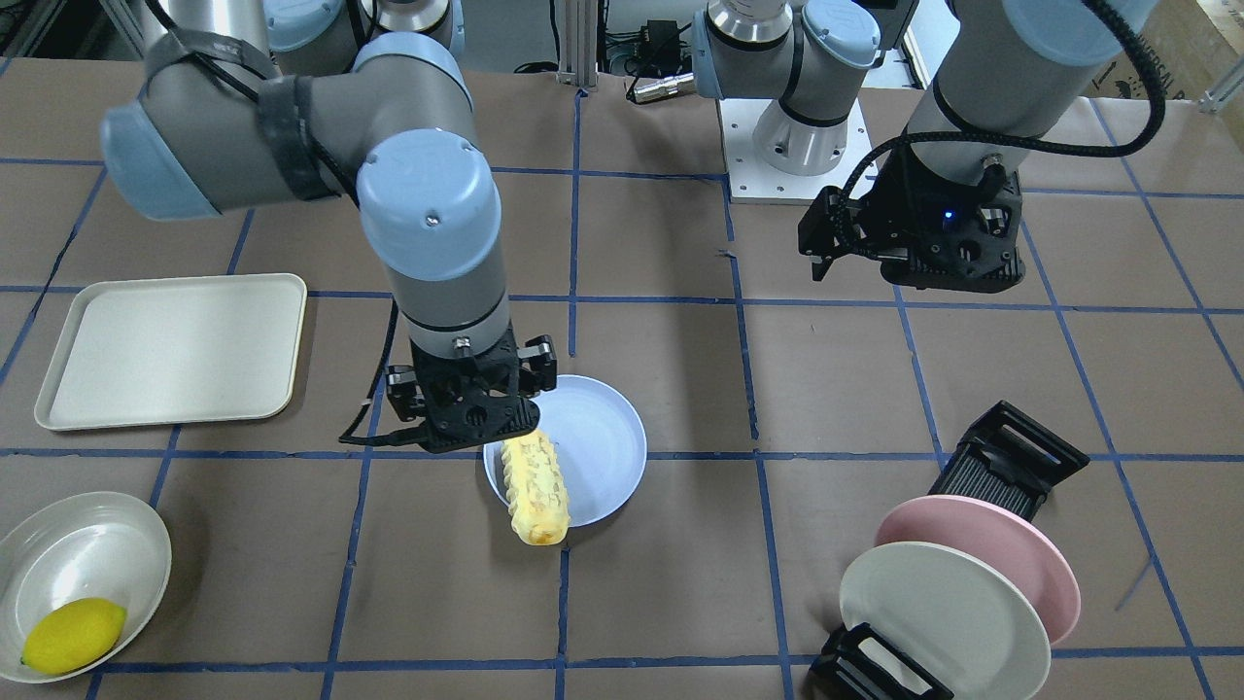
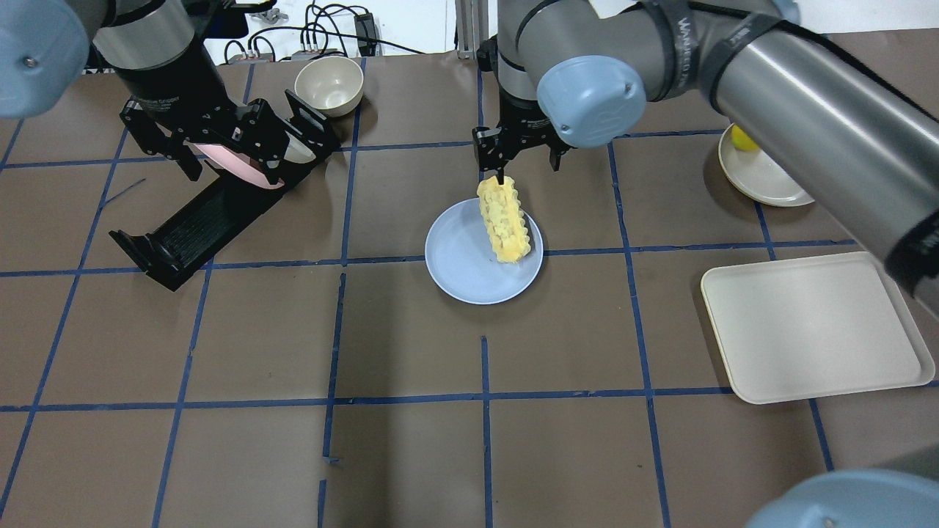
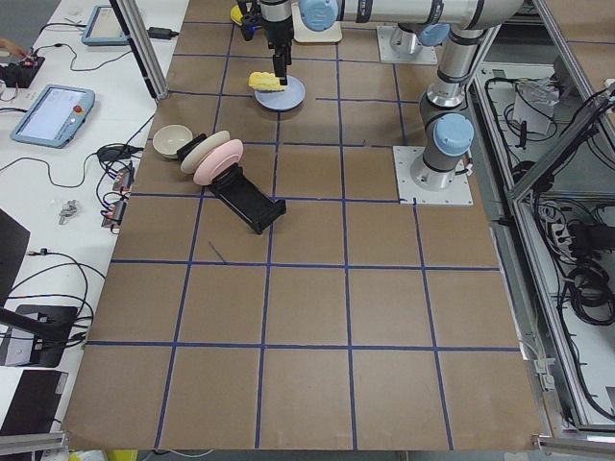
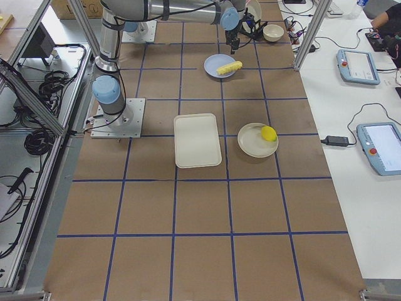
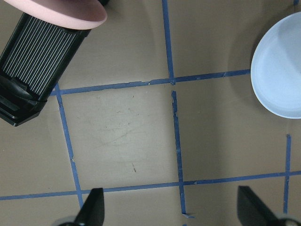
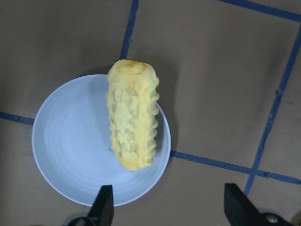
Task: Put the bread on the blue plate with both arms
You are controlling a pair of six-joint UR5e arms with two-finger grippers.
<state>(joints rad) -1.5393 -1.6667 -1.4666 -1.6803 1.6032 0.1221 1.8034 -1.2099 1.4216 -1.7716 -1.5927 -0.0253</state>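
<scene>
The bread (image 1: 536, 491) lies on the blue plate (image 1: 603, 447), along one side, with one end sticking out over the rim on the operators' side. It shows the same way in the overhead view (image 2: 503, 220) on the plate (image 2: 462, 264). My right gripper (image 6: 169, 207) is open and empty above the bread (image 6: 131, 127), apart from it; it also shows in the overhead view (image 2: 524, 165). My left gripper (image 5: 171, 209) is open and empty, held high over bare table, well to the plate's left (image 5: 282, 75).
A cream tray (image 2: 807, 326) lies on my right. A bowl (image 1: 83, 554) holds a lemon (image 1: 73, 634). The black rack holds a pink plate (image 1: 991, 544) and an off-white plate (image 1: 943, 612). A small bowl (image 2: 329, 82) stands beyond the rack.
</scene>
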